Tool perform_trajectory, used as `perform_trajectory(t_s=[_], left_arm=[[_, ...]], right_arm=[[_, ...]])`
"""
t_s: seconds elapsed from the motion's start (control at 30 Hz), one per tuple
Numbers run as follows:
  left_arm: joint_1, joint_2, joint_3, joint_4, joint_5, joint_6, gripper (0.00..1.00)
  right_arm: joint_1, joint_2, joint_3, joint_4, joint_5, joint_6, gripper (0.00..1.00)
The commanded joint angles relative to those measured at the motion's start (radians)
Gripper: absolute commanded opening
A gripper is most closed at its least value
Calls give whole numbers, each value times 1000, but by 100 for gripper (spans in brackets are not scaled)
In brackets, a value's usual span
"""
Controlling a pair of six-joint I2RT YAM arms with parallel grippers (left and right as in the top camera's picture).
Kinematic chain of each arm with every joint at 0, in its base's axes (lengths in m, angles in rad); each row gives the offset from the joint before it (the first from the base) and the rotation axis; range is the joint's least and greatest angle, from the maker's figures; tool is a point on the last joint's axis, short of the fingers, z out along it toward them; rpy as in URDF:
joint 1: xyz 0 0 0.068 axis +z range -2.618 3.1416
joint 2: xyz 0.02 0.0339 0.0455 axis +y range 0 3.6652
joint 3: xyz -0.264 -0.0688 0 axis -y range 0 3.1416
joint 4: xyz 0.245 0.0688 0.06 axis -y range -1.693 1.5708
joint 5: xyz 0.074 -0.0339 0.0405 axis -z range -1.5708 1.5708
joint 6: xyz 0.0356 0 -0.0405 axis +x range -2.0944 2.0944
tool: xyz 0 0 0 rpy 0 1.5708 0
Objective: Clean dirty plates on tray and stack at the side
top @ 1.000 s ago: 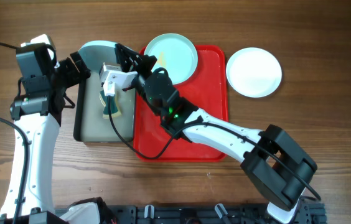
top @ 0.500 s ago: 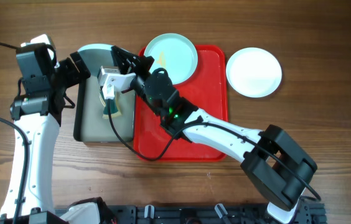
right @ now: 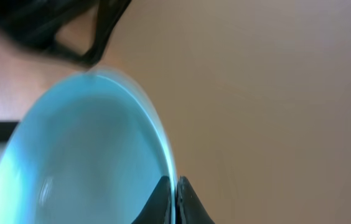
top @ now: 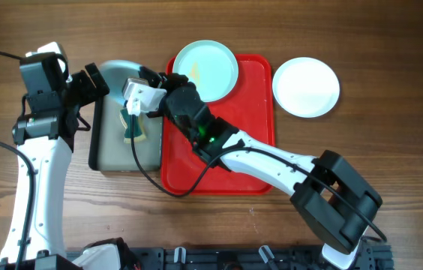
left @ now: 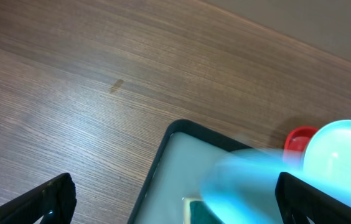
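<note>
My right gripper has its two fingers pinched tight on the rim of a shiny pale mint round plate, and it holds the plate tipped up on its edge. That plate hangs just past the left side of the big red plastic tray. Under it is a small black-rimmed tray with a grey inside, where a green and yellow sponge lies. My left gripper is further left of the red tray, fingers spread wide with nothing in them. It is near the held plate, but I cannot tell if they touch. A second pale mint plate sits in the top left corner of the red tray, and I think it is not cleaned yet. A white round plate rests on the wooden table just right of the red tray, and I guess that one is done. So one plate looks finished, one is in hand, one waits, and no stack is built.
</note>
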Motion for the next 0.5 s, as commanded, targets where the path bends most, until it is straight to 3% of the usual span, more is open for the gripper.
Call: perform_trajectory(t_s=[0.0,0.13,0.33,0.47], left_arm=[[5,4,6,8,-6,-9,100],[5,4,6,8,-6,-9,100],[5,4,6,8,-6,-9,100],[5,4,6,8,-6,-9,100]], right_arm=[[6,16,5,-89,-16,316,4],[-23,16,5,-196,-54,893,4],[-89,-17,5,-309,-354,1051,4],[-150,-156,5,-436,-362,1091,4]])
